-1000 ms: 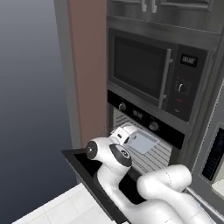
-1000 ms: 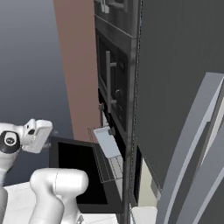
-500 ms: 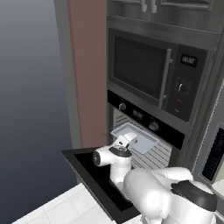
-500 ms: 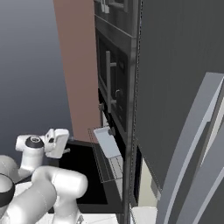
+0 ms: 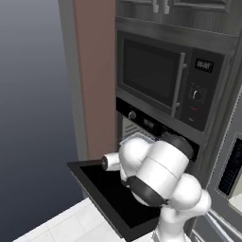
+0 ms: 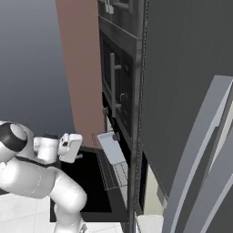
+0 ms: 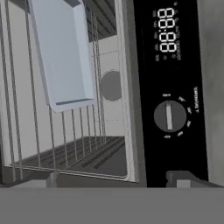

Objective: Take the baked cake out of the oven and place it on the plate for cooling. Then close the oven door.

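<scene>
Clearly my claw (image 7: 111,179) stands wide open and empty, its two tips at the lower left and lower right of the hand view. At upper left there, a pale grey tray (image 7: 59,50) lies on the wire rack (image 7: 65,131) inside the oven (image 7: 127,87); its top is cut off, and I cannot make out a cake. Right of it sit the digital display (image 7: 166,33) and a round knob (image 7: 169,116). In the left base view my own arm hides much of the lowered oven door (image 5: 101,191).
</scene>
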Motion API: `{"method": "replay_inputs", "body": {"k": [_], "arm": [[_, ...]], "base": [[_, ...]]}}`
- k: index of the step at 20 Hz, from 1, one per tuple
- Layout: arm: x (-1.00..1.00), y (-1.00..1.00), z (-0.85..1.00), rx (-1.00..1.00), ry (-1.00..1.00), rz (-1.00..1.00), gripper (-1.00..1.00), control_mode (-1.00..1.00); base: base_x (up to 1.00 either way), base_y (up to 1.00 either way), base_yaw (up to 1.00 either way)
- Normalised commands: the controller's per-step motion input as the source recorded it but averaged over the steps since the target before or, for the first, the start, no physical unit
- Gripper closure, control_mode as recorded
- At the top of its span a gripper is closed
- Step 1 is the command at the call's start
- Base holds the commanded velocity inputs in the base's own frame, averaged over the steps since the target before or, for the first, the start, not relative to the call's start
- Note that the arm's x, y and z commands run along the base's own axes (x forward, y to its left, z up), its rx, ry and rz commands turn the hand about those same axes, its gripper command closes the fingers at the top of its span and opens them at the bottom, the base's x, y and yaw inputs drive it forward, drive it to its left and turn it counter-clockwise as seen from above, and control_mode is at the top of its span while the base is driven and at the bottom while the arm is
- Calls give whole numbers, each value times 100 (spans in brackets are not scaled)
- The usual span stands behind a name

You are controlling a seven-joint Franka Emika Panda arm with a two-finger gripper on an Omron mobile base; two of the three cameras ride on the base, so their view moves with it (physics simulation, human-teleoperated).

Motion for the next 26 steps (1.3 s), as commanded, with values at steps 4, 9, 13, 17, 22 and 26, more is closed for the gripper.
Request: {"method": "replay_inputs", "body": {"k": [4, 9, 13, 17, 22, 26], "arm": [[10, 0, -62, -11, 0, -7, -100, -100], [7, 0, -58, -12, 0, -4, -100, -100], [7, 2, -47, -9, 0, -1, -100, -100], [13, 2, -45, -8, 0, -1, -100, -100], [10, 15, -46, -11, 0, -3, -100, -100], [28, 11, -40, -12, 0, -5, -100, -100]], "base": [[0, 0, 0], [0, 0, 0], [0, 0, 0], [0, 0, 0], [0, 0, 0], [0, 0, 0]]}}
